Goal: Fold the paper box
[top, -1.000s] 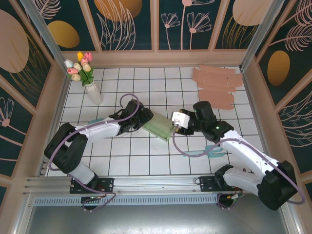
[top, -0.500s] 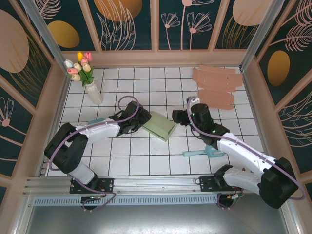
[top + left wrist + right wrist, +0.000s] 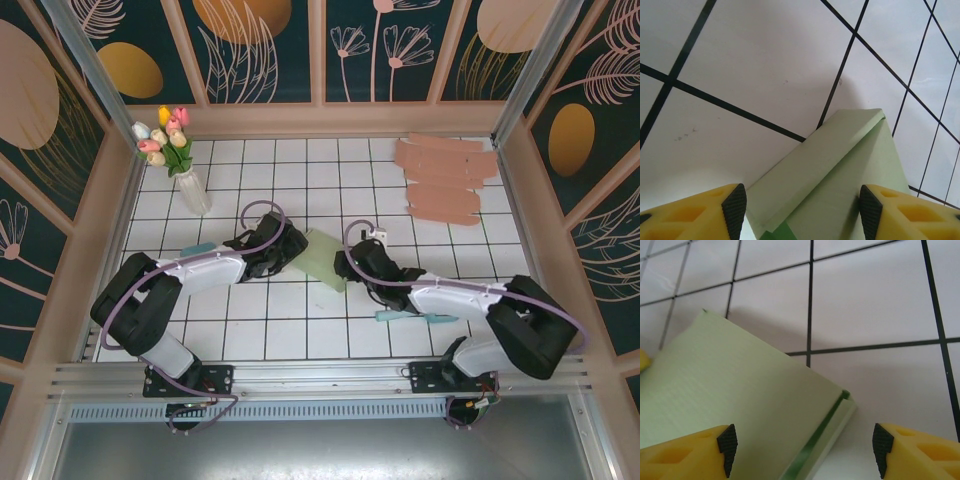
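Between the 2 grippers, flat on the tiled table (image 3: pixel 300 190): the paper box (image 3: pixel 324 257), pale green, not yet standing as a box.

From the left gripper (image 3: pixel 802 215): straight ahead and running in under the fingers (image 3: pixel 734 210), with a folded flap (image 3: pixel 810 165) climbing to a corner just in front and its long edge slanting toward the right finger. Jaws parted, with the card running on behind the right finger, so no clamp on its sides. Cannot tell whether the pads touch the card or only hover over it.

From the right gripper (image 3: pixel 805 455): ahead and toward the left finger, with 1 corner and a darker green seam (image 3: pixel 812 440) passing between the pads (image 3: pixel 727 450). Jaws wide and released, nothing clamped.

Equally near for both arms, 1 at each end of the card. Judged next: working an edge up from the right end while bracing the other.
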`<control>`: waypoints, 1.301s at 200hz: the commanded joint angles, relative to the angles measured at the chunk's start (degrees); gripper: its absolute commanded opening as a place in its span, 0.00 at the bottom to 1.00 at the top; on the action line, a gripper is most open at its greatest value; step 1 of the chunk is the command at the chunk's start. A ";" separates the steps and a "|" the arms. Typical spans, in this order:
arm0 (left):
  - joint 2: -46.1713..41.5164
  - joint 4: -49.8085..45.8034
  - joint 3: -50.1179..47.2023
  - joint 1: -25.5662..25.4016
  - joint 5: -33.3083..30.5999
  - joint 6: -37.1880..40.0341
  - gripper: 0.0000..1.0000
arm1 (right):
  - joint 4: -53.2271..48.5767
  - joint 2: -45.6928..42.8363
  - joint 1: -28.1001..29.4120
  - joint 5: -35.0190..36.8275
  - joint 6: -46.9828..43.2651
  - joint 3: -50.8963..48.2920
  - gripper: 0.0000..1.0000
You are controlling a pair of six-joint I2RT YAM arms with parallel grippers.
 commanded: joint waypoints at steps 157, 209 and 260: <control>-6.45 4.02 -0.86 -0.24 -2.88 28.75 0.80 | 6.12 10.41 -5.75 -6.18 -16.16 4.83 0.60; 5.03 -0.30 8.60 -0.21 -6.33 28.65 0.80 | 6.23 10.62 -11.29 -14.41 -24.61 4.78 0.57; 6.02 1.60 6.99 -0.34 -0.19 20.95 0.83 | 7.98 10.20 -12.86 -17.25 -25.70 3.27 0.55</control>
